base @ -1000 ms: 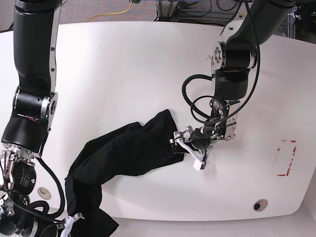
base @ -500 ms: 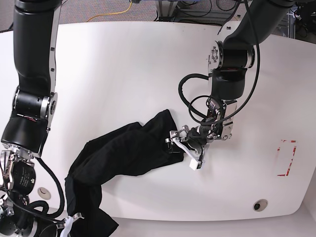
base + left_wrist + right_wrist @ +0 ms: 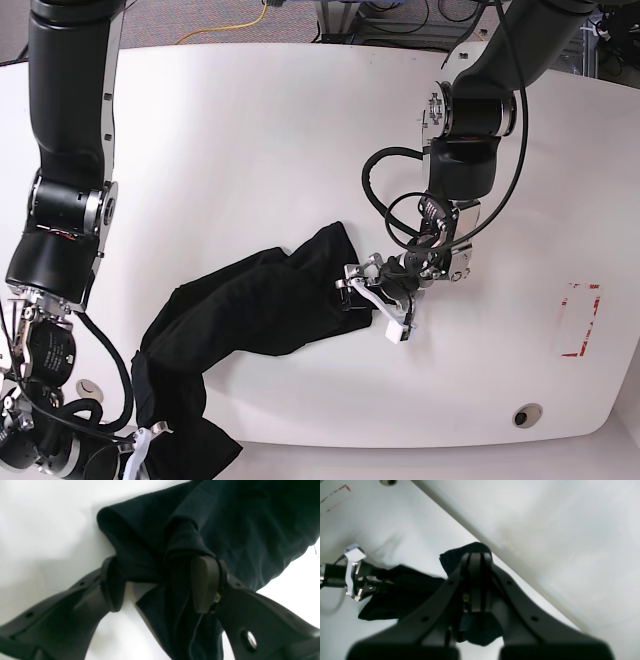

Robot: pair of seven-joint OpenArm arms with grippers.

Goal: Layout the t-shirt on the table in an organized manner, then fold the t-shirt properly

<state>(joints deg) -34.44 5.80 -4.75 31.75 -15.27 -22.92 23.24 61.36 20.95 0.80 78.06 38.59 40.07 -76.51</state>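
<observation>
The black t-shirt (image 3: pixel 250 310) lies bunched in a long diagonal strip on the white table (image 3: pixel 250 130), print hidden. My left gripper (image 3: pixel 352 293) is at the strip's upper right end. In the left wrist view its jaws (image 3: pixel 157 585) stand apart, astride a bunched fold of the t-shirt (image 3: pixel 225 517). One pad (image 3: pixel 203 582) touches cloth. My right gripper (image 3: pixel 150 440) is at the table's front left edge. In the right wrist view it (image 3: pixel 476 557) is shut on a pinch of the t-shirt (image 3: pixel 405 597).
A red tape outline (image 3: pixel 580 320) marks the table's right side. Grommet holes sit near the front edge at the right (image 3: pixel 527 415) and left (image 3: pixel 88 385). The table edge (image 3: pixel 520 555) runs just beside my right gripper. Cables and equipment lie beyond the far edge.
My left gripper has slid a little to the left, further onto the shirt's upper end. The right gripper and the shirt's lower end have barely moved.
</observation>
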